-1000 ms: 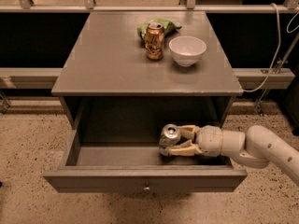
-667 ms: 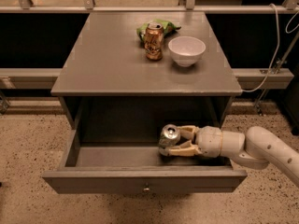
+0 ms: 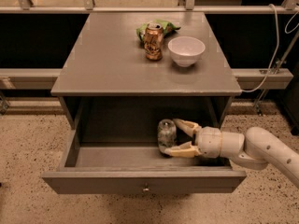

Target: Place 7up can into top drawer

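— What's around the gripper [image 3: 180,136]?

— Speckled floor [image 3: 28,139] below; behind and above the jaws, the grey table [image 3: 107,59] carries an orange can [image 3: 153,41], a green bag [image 3: 161,27] and a white bowl [image 3: 186,51].

— And the top drawer [image 3: 140,181]?

— Pulled open. The 7up can [image 3: 166,135] stands upright inside, between the spread jaws, which look released.

On the grey table [image 3: 107,64]: white bowl [image 3: 186,50] right of centre; orange-copper can [image 3: 153,41] just left of bowl; green packet [image 3: 158,28] behind can. The gripper [image 3: 181,137] sits below the tabletop.
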`<state>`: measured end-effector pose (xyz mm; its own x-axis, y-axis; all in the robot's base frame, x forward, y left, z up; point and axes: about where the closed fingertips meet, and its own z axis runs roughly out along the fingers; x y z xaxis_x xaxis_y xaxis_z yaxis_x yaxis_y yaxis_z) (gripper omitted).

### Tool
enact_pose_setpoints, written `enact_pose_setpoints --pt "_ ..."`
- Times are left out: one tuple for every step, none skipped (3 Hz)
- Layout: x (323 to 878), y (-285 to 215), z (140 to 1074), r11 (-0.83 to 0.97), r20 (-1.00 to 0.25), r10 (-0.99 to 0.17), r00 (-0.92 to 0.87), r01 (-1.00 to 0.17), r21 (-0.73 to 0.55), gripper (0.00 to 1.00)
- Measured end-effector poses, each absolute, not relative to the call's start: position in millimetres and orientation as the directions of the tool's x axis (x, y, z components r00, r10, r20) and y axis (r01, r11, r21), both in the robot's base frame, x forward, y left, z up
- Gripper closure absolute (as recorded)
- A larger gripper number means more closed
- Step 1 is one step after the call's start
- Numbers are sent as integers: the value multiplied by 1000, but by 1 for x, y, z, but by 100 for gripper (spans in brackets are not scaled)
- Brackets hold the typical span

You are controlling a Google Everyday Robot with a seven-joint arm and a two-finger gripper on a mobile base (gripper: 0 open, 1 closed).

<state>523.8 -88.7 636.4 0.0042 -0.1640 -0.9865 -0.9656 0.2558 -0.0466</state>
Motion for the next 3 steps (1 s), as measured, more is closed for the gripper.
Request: enact_pose_setpoints --pt "524 -87 638 251 -986 -166 6 -967 -48 0" --pt "522 -92 666 227 -979 -200 41 -970 -87 0" --pt "516 -108 712 243 -968 -238 80 -960 -139 0"
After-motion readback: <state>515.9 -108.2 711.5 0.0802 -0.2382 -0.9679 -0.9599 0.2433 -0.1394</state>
